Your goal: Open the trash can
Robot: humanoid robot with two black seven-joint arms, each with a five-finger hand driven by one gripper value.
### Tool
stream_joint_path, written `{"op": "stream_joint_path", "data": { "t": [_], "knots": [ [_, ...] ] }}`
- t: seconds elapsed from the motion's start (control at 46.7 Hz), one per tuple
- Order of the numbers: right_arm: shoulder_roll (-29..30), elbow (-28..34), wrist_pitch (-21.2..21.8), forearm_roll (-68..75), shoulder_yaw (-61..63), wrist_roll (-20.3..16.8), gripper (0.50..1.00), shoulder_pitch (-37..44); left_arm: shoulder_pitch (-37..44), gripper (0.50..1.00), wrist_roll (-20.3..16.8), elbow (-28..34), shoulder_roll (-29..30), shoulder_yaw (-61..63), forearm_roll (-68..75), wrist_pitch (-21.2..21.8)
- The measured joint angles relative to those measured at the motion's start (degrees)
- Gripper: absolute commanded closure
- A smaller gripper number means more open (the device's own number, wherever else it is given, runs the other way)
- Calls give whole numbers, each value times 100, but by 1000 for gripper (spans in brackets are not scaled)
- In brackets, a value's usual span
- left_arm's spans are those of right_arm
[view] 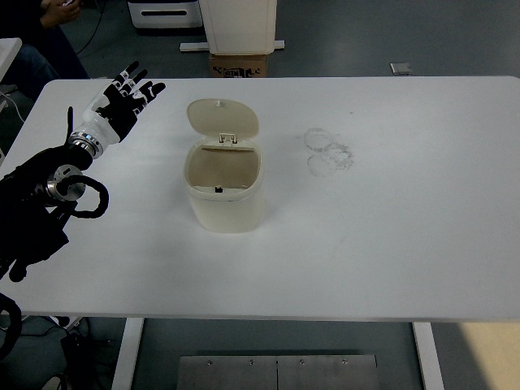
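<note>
Top view, trash can point(224, 187) lid up, left hand point(122, 99) splayed, empty, interior indistinct

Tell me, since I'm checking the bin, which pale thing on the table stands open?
The cream trash can: its lid is flipped back, showing the inside. The faint rings beside it are just marks on the table.

White table point(406, 244), open trash can point(223, 187)

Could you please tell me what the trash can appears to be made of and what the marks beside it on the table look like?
Trash can: probably moulded plastic, cream, matte with a soft sheen, its hinged lid standing open. Marks: faint ring-shaped smudges; the white table shows through.
</note>
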Motion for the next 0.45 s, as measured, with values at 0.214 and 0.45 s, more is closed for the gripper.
{"op": "stream_joint_path", "data": {
  "t": [0.214, 0.45],
  "knots": [
    [0, 0, 0, 0, 0, 1, 509, 1, -76, 500, -3, 82, 13, -126, -52, 15],
    [0, 52, 36, -22, 0, -3, 509, 1, -76, 500, -3, 86, 6, -127, -52, 29]
  ]
}}
